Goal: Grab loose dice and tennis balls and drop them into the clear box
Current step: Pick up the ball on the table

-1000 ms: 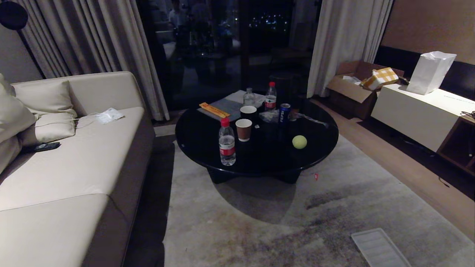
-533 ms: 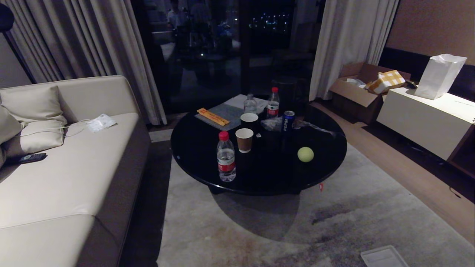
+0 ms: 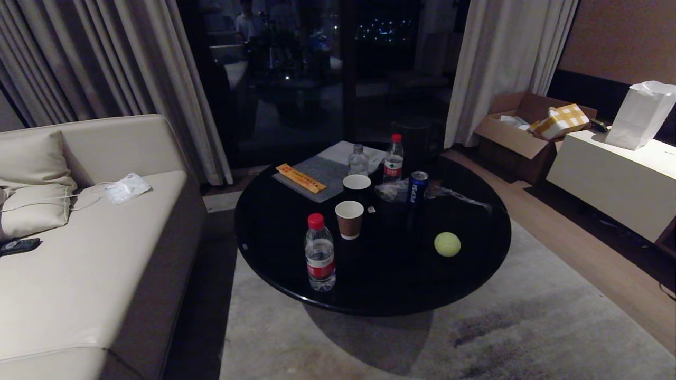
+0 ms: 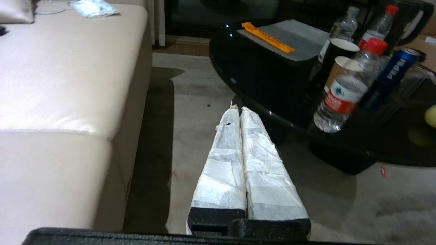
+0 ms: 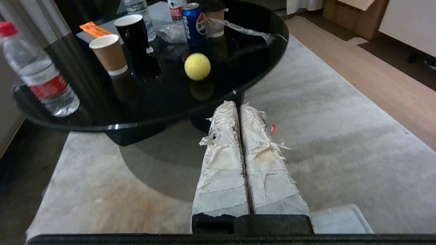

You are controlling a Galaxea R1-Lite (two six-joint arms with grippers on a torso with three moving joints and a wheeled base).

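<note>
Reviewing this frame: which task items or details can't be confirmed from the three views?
- Dice: none visible in any view.
- Clear box: not identifiable; only a translucent edge in the right wrist view, cut off by the gripper mount.
- Tennis ball: cut by the frame edge in the left wrist view.
- Both arms: outside the head view.

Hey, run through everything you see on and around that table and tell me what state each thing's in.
Tennis ball: loose on the table.
Near water bottle: upright, capped.
Brown paper cup: upright.
Pepsi can: upright.
Cardboard box: flaps open.
Left pincer: shut, empty.
Right pincer: shut, empty.
</note>
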